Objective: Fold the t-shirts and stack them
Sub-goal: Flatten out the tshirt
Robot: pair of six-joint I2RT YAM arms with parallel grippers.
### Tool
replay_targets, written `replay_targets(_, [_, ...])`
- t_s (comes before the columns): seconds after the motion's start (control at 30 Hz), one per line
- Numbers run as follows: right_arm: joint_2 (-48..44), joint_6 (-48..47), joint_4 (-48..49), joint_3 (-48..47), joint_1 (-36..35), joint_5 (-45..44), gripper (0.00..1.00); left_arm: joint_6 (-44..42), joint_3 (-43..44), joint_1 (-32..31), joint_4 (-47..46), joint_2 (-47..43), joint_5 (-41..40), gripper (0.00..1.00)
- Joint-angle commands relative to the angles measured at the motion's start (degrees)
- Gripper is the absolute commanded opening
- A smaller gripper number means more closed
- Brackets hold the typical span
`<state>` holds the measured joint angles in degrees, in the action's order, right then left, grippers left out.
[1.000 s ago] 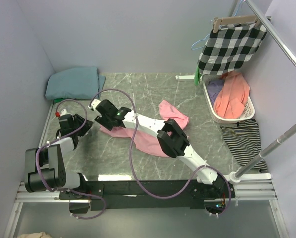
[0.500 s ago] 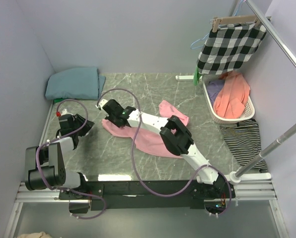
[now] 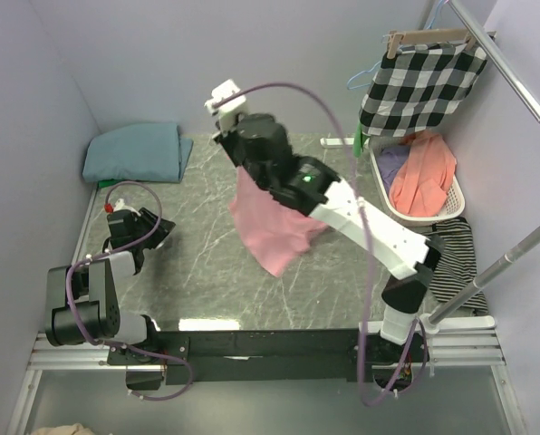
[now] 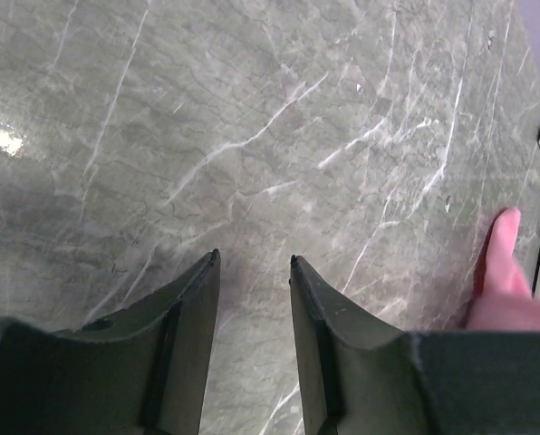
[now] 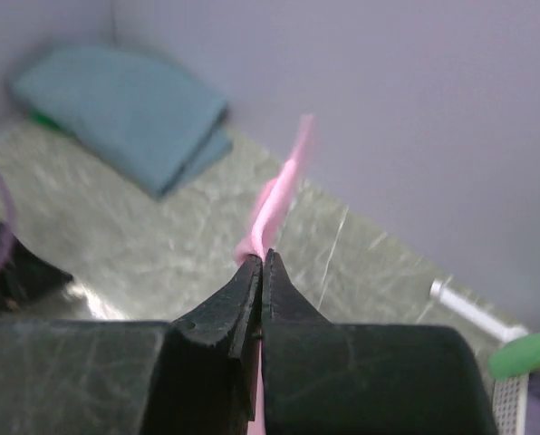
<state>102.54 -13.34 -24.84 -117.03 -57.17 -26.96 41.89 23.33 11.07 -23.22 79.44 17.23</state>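
The light pink t-shirt hangs partly in the air over the middle of the marble table, bunched and drooping to a point. My right gripper is shut on its top edge, with a strip of the pink t-shirt sticking out past the tips; in the top view the raised right wrist hides the fingers. The dusty teal t-shirt lies folded in the back left corner, also seen as the teal t-shirt. My left gripper stands open and holds nothing, low over bare table at the left. The pink t-shirt shows at its right edge.
A white laundry basket with orange and purple clothes stands at the back right. A black-and-white checked cloth hangs on a hanger above it. A striped garment lies beside a metal rail.
My right gripper shut on the pink t-shirt at the left of the table, then swung up and back, lifting part of it off the table. The left arm stayed put.
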Motion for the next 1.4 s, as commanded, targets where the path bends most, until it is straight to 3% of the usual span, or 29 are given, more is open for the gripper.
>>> replay_targets(0.0, [0.9,-4.1,-2.9,-10.0,-4.1,-1.4,0.00,0.8,-0.4,0.3,-3.1,-0.8,1.4,0.42])
replay_targets(0.17, [4.9,-10.6,-0.6,-19.3,-10.0,-5.4,0.00,0.9,-0.7,0.4,-2.9,-1.3,1.0,0.42])
replay_targets(0.33, [2.8,-14.7,3.0,-17.5,-11.2,-11.5,0.00,0.6,-0.5,0.4,-2.1,-1.8,0.3,0.43])
replay_targets(0.43, [-4.4,-12.9,7.1,-4.8,-10.4,-17.9,0.00,0.6,-0.4,0.3,-2.1,-1.7,0.2,0.43])
replay_targets(0.53, [-15.5,-6.9,11.9,18.9,-8.2,-22.2,0.00,0.5,-0.4,0.3,-2.4,-1.5,0.5,0.44])
replay_targets(0.63, [-25.5,3.0,11.0,32.9,-4.2,-24.9,0.00,0.3,0.0,0.4,-2.4,-1.3,1.3,0.44])
replay_targets(0.77, [-34.9,18.2,4.3,44.9,2.0,-22.7,0.01,1.4,-0.3,0.3,-4.5,-0.8,2.6,0.46])
replay_targets(0.93, [-37.5,24.7,2.3,55.4,7.4,-21.6,0.00,1.7,0.3,-1.5,-7.4,0.9,4.8,0.50])
replay_targets(1.37, [-32.1,26.1,6.8,59.2,12.0,-14.9,0.00,-2.2,12.2,-26.1,-0.9,7.0,-3.2,0.50])
